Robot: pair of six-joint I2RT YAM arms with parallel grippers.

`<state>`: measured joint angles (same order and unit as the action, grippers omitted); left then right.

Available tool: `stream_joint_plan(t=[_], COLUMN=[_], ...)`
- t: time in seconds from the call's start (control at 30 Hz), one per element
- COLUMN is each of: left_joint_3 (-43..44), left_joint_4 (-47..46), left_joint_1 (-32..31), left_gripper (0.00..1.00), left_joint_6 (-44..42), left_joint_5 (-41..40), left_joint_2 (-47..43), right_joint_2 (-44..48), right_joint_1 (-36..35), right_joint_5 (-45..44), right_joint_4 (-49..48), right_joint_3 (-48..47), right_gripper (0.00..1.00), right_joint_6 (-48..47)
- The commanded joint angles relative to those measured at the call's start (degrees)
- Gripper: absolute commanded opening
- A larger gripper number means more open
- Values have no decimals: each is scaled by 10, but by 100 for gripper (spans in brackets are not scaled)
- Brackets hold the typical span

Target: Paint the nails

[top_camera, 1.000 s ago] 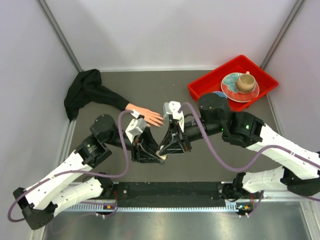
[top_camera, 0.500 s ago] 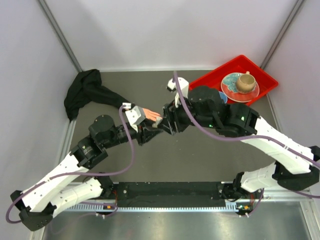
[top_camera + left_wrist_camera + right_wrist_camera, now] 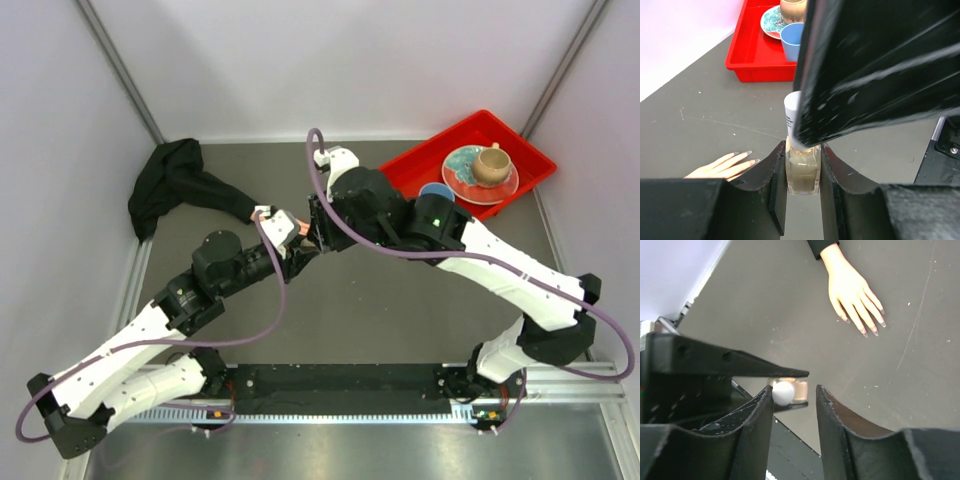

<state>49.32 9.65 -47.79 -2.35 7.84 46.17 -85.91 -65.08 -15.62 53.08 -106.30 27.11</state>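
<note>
Tan glass bottle (image 3: 802,172) being clamped upright by left fingers (image 3: 776,187), steadying it for uncapping. Right fingers (image 3: 760,412) straddling white cap (image 3: 783,393), spread, not gripping. Nails (image 3: 873,330) resting on bench (image 3: 790,315), upper right of right-wrist view.

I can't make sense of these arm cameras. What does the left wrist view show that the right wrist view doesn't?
Only the left wrist view: the red tray with a blue cup and a patterned plate, and the bottle's glass body clamped between the left fingers. Only the right wrist view: the whole mannequin hand up to its black cuff, and the right fingers apart on either side of the bottle's white cap. Both: the bottle, some of the hand's fingers and the dark table.
</note>
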Motion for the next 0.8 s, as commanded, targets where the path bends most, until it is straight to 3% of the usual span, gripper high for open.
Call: stream_joint_plan(t=[0.0,0.23,0.27,0.3,0.4,0.57,0.6,0.7,0.77], left_joint_3=[-8,-10,-8,-6,-1,27,33,63,79], left_joint_4=[-49,-59,-60,-60,-55,-73,-81,-92,-81], left_joint_1=[-2,-3,-3,-2,-2,-1,-1,-1,-1], left_gripper=[0,0,0,0,0,0,0,0,0], left_joint_6=[-2,14,16,16,21,83,102,179,183], left_joint_5=[-6,17,19,24,71,352,448,592,615], left_joint_2=[-23,-28,-28,-29,-38,-42,-35,8,25], right_joint_2=[-12,-20,-17,-15,13,98,130,172,179], right_joint_1=[-2,-2,-1,-1,-1,0,0,1,1], right_joint_5=[-14,37,52,59,82,284,314,383,393], right_joint_4=[-12,-25,-29,-26,-31,-114,-128,-156,-154], right_joint_3=[-30,-29,-25,-22,6,112,149,192,193], right_gripper=[36,22,7,0,0,0,0,0,0], right_joint_6=[0,-2,-9,-21,-52,-182,-219,-252,-259])
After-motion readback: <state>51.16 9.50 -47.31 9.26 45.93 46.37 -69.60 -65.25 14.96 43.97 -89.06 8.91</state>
